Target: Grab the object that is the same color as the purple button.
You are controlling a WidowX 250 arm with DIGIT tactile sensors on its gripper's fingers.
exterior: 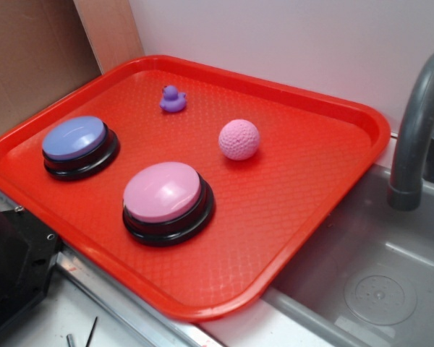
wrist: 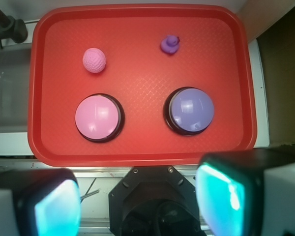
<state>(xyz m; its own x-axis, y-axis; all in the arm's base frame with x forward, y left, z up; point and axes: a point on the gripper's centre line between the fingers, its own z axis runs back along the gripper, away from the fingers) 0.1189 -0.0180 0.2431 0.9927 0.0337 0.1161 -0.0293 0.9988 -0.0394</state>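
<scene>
A tiny purple duck, the object [exterior: 173,99] [wrist: 170,44], stands at the far side of the red tray [exterior: 311,210] [wrist: 137,155]. The purple button [exterior: 78,145] [wrist: 190,110], a periwinkle dome on a black base, sits on the tray's near left in the exterior view. My gripper [wrist: 140,201] shows only in the wrist view, high above and short of the tray's near edge, open, with nothing between its teal pads [wrist: 221,196]. It is far from the duck.
A pink dome button [exterior: 166,201] [wrist: 98,118] and a pink textured ball [exterior: 239,139] [wrist: 94,60] also sit on the tray. A grey sink [exterior: 376,282] with a faucet [exterior: 418,130] lies to the right. The black robot base [wrist: 157,206] is below the gripper.
</scene>
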